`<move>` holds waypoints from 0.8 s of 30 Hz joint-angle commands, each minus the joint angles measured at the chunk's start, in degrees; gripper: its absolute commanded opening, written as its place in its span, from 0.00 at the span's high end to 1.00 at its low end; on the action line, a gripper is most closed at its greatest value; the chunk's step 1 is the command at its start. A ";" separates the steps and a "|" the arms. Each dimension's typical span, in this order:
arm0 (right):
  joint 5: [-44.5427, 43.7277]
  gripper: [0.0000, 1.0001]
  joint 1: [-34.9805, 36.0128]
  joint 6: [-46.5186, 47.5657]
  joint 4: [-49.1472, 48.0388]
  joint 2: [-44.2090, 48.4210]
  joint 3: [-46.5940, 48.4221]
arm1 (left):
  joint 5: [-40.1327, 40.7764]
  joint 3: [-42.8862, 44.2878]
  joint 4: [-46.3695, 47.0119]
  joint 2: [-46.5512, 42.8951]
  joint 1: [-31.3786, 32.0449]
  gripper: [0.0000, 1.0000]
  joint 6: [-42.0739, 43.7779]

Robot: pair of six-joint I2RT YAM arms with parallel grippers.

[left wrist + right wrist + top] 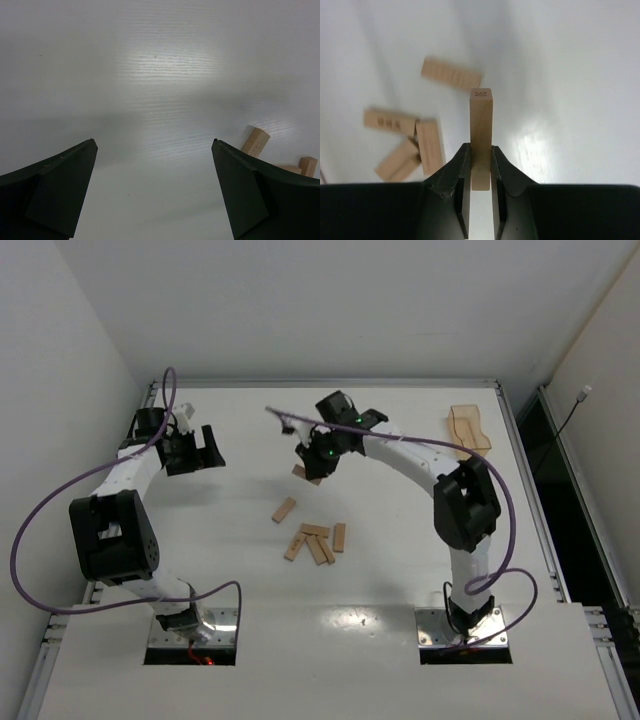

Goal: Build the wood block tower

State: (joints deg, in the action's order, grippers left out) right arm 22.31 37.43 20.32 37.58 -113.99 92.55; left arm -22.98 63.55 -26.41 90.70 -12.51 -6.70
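Right gripper (481,150) clamped on one wood block (481,125), block end poking past fingertips, held above table (400,570) centre; loose blocks (315,542) lying flat just nearward; stray block (284,510) slightly left of them; left gripper (195,452) spread wide, holding nothing, far left, well apart; orange tray (470,427) at far right corner.
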 commanded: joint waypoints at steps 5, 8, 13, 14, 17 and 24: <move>19.44 1.00 -6.84 -48.32 -27.08 -1.67 -4.82 | -1.36 3.33 0.75 -0.09 -0.49 0.00 -0.42; 20.67 1.00 -7.37 -63.43 -36.84 -1.67 -12.29 | -2.07 3.43 0.75 -0.08 -1.02 0.00 -0.42; 17.60 1.00 -7.90 -76.21 -47.78 -2.98 -18.46 | -0.04 0.52 6.80 -2.18 -1.02 0.00 -4.64; 16.38 1.00 -8.42 -76.21 -47.26 -2.99 -18.46 | -0.04 0.52 6.81 -2.19 -1.02 0.00 -4.64; 15.58 1.00 -9.56 -78.14 -49.00 -4.56 -19.86 | -2.58 2.19 3.15 0.26 -1.02 0.00 -3.33; 13.74 1.00 -12.12 -74.20 -48.04 -6.94 -18.64 | -4.09 2.19 2.33 0.89 -1.02 0.00 -1.65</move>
State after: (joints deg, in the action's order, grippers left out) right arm 37.39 26.35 -54.28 -8.05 -120.44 72.69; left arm -25.26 64.53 -24.69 92.05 -12.91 -9.37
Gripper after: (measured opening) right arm 0.132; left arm 0.996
